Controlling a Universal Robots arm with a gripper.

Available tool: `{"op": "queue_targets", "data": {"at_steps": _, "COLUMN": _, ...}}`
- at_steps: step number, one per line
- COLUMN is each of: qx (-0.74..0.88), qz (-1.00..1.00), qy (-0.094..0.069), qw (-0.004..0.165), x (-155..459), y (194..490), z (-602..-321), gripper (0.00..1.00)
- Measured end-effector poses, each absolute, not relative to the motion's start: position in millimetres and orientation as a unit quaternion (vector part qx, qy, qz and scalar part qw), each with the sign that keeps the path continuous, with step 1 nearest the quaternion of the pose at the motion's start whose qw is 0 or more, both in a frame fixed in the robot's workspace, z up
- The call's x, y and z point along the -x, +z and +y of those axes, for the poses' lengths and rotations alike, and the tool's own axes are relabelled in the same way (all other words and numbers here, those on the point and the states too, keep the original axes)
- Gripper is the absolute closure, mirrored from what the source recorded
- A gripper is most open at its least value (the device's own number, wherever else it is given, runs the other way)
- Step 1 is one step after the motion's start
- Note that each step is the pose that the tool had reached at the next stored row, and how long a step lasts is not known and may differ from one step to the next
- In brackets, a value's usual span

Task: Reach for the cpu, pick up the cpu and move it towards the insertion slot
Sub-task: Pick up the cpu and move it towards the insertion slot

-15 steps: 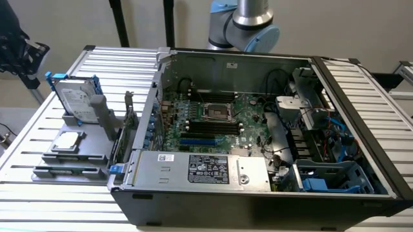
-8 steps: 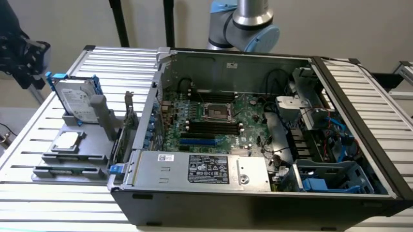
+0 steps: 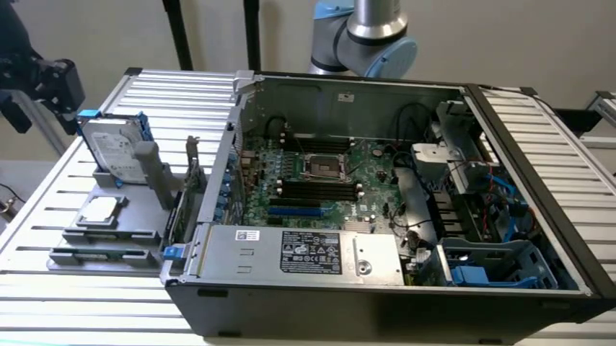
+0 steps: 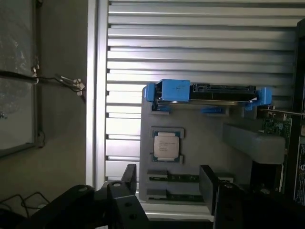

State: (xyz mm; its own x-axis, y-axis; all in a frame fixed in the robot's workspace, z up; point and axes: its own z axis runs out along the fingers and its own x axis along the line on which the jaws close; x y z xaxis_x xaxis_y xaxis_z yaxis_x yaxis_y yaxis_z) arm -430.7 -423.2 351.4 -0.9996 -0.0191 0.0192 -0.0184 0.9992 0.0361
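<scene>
Wrist view: gripper (image 4: 167, 183) jaws wide, empty; cpu (image 4: 166, 145) flat on grey holder (image 4: 205, 143) ahead, untouched. Imo centre over it, descend square, grip by opp. edges, no tilt.

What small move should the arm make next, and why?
Probably it should ease the open fingers across until they straddle the cpu. The cpu lies flat in its grey holder with nothing touching it, and the fingers hang apart from it, not yet around it.

Oblique exterior, downward wrist, shared cpu (image 3: 100, 210) (image 4: 166, 145)
</scene>
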Motion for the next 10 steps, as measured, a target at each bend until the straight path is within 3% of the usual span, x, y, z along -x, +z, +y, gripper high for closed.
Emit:
{"op": "queue_targets", "data": {"at_steps": 2, "qx": -0.009, "qz": -1.000, "qy": -0.018, "qw": 0.010, "x": 430.7, "y": 347.9, "z": -425.1, "gripper": 0.35}}
{"op": "queue_targets", "data": {"at_steps": 3, "qx": -0.009, "qz": -1.000, "qy": -0.018, "qw": 0.010, "x": 430.7, "y": 346.0, "z": -425.9, "gripper": 0.29}}
{"op": "queue_targets", "data": {"at_steps": 10, "qx": -0.009, "qz": -1.000, "qy": -0.018, "qw": 0.010, "x": 429.9, "y": 333.3, "z": -431.5, "gripper": 0.29}}
